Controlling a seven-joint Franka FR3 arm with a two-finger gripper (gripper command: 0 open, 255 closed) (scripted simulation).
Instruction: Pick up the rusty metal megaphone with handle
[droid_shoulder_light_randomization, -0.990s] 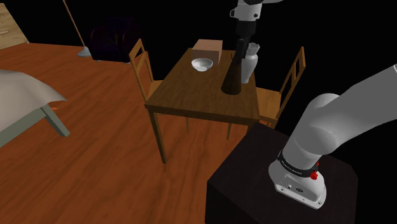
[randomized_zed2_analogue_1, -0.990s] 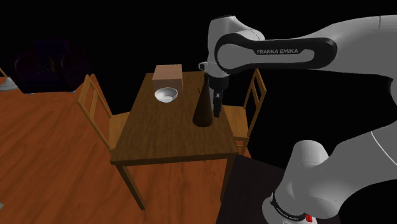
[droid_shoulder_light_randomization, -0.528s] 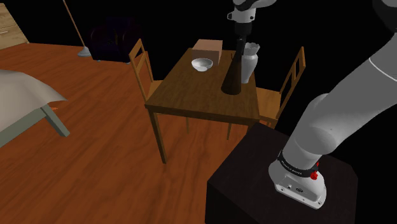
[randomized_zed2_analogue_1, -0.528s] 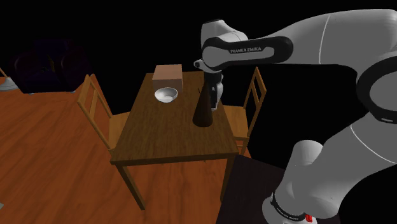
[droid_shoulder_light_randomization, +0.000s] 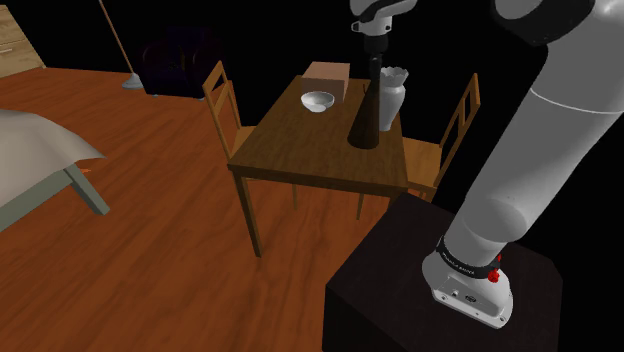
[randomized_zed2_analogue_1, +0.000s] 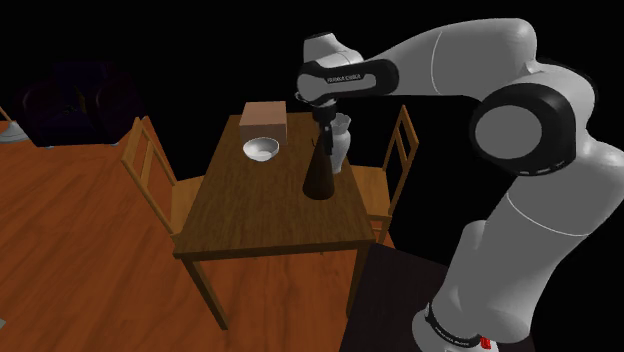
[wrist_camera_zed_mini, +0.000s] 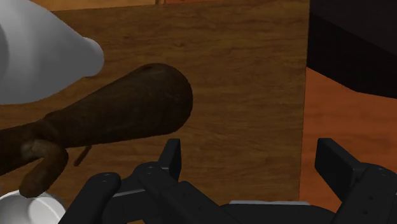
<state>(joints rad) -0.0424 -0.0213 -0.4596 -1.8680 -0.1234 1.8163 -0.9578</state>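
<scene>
The megaphone (droid_shoulder_light_randomization: 364, 122) is a dark brown cone standing wide end down on the wooden table (droid_shoulder_light_randomization: 300, 160), towards the shoulder view's right. My gripper (droid_shoulder_light_randomization: 374, 62) hangs beside its upper part. From the second exterior view, the gripper (randomized_zed2_analogue_1: 325, 128) overlaps the megaphone (randomized_zed2_analogue_1: 319, 176). In the wrist view the megaphone (wrist_camera_zed_mini: 121, 118) and its curved handle (wrist_camera_zed_mini: 39, 170) lie beside the open gripper (wrist_camera_zed_mini: 251, 159), outside the fingers. Bare table (wrist_camera_zed_mini: 254, 83) shows between them.
A white vase (droid_shoulder_light_randomization: 391, 94) stands right behind the megaphone. A white bowl (droid_shoulder_light_randomization: 318, 100) and a brown box (droid_shoulder_light_randomization: 326, 74) sit at the table's far end. Wooden chairs (droid_shoulder_light_randomization: 225, 100) (droid_shoulder_light_randomization: 452, 128) flank the table. A bed (droid_shoulder_light_randomization: 40, 160) is at the shoulder view's left.
The gripper has moved sideways to the left, still beside the megaphone's upper part, and the arm has swung higher. The megaphone has not moved.
</scene>
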